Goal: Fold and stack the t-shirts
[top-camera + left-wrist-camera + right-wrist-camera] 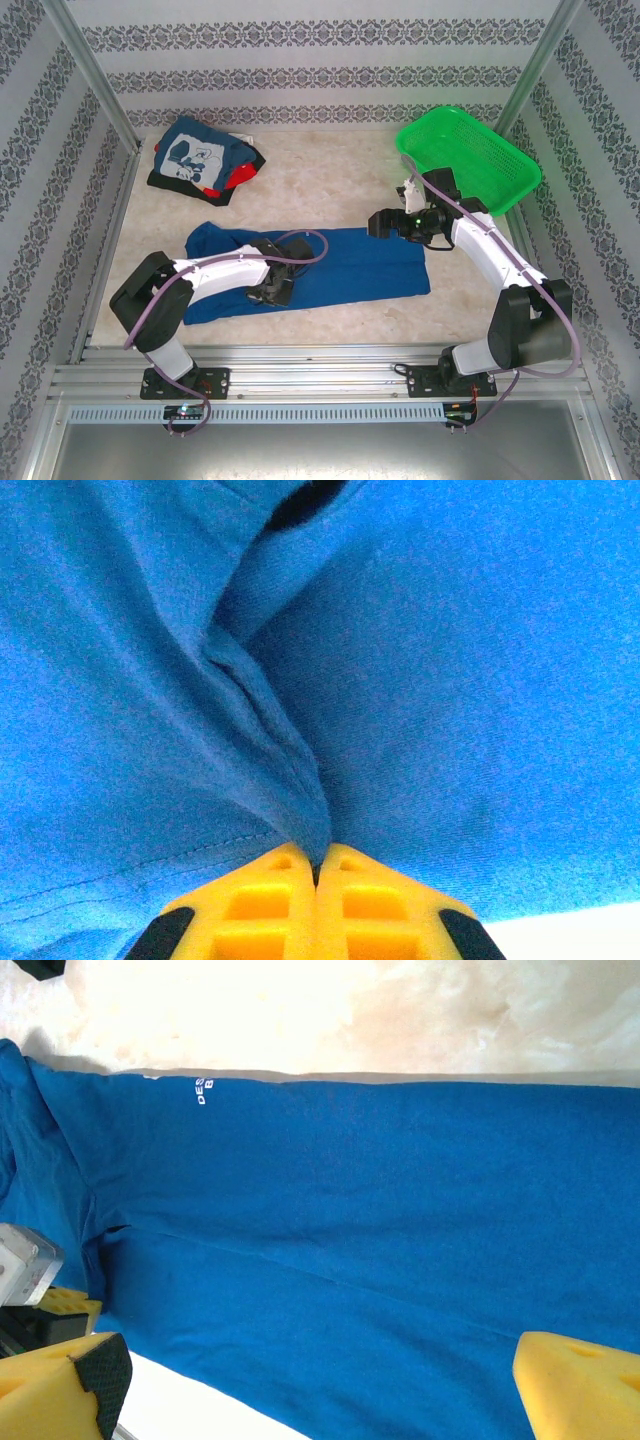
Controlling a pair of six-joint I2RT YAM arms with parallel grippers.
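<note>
Pinched in my left claw (316,865), a ridge of the royal-blue t-shirt (450,700) rises ahead, probably gathered for folding; my right claw (320,1380) gapes wide above the cloth.

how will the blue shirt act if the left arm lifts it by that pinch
Probably floppy: the blue shirt puckers into a ridge where the left end effector pinches it. Likely it will drape and unfold rather than keep its folded shape. Thin cloth, so probably light.
</note>
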